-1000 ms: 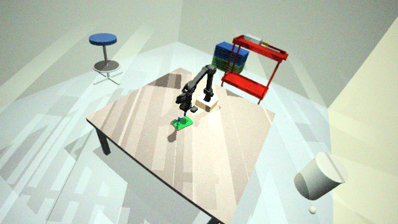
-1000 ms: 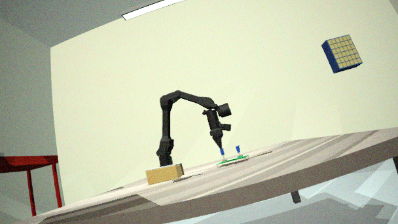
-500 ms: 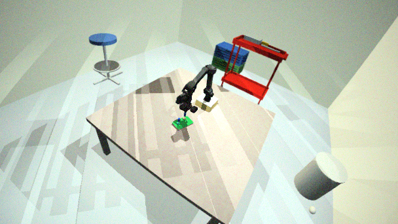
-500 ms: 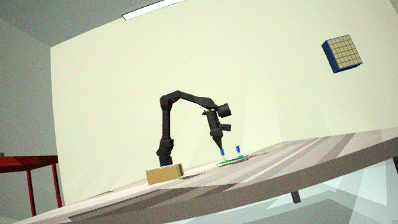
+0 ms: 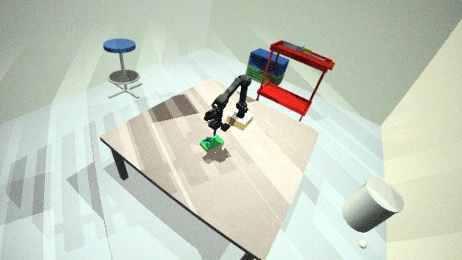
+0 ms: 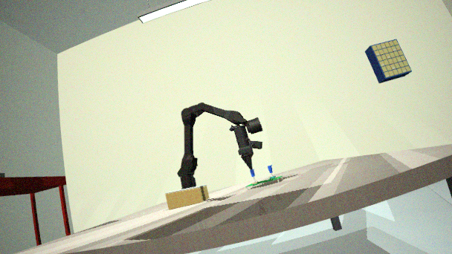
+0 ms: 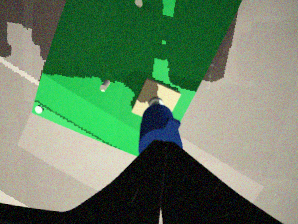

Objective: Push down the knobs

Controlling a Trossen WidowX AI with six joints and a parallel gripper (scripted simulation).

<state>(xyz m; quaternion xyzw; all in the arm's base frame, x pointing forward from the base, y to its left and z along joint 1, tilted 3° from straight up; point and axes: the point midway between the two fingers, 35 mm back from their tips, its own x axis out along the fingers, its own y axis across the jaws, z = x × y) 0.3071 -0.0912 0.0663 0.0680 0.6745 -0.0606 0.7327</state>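
Note:
The green circuit board (image 5: 218,142) (image 6: 265,182) (image 7: 75,105) stands low on the table. My gripper (image 6: 251,168) (image 7: 161,151) is shut, its tips pointing down at the top of the blue knob (image 6: 253,173) (image 7: 159,127) nearer the arm base. They look to be touching it, with nothing between the fingers. A short pale shaft shows below this knob, above its tan square potentiometer (image 7: 171,96). The other blue knob (image 5: 207,139) (image 6: 270,169) stands clear of the gripper, raised above the board on its shaft. Its potentiometer is too small to tell.
The arm's base stands by a tan block (image 5: 243,122) (image 6: 186,198) on the table (image 5: 243,198). Small pale posts (image 7: 104,85) stand on the board. A red cart (image 5: 285,99), a blue stool (image 5: 119,45) and a grey cylinder (image 5: 365,209) are beyond the table.

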